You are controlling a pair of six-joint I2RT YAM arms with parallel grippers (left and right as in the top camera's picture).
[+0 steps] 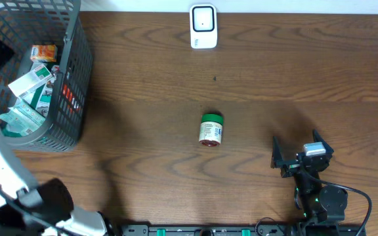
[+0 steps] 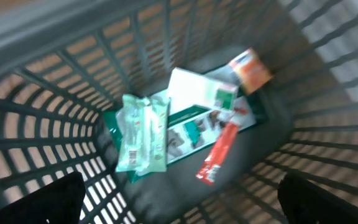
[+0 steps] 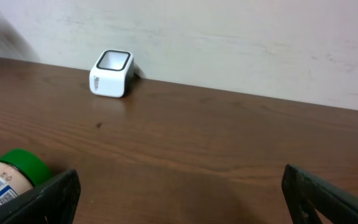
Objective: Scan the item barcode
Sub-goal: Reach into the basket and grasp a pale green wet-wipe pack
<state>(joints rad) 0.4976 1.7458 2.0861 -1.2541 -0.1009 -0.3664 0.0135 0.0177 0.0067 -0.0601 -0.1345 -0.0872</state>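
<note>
My left gripper (image 2: 182, 200) hangs wide open and empty over the grey plastic mesh basket (image 2: 328, 124), so I should drop straight onto the white-and-green carton (image 2: 201, 90) lying topmost below me, gripping its plain edges, since blur may hide its barcode.

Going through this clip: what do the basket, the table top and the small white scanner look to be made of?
Basket: probably moulded plastic, dark grey and matte, going by its even slotted lattice walls.
Table: brown wood grain with a low sheen; whether it is solid wood or laminate cannot be told.
Scanner: likely hard plastic, going by its smooth white casing with rounded corners and slight gloss.
</note>
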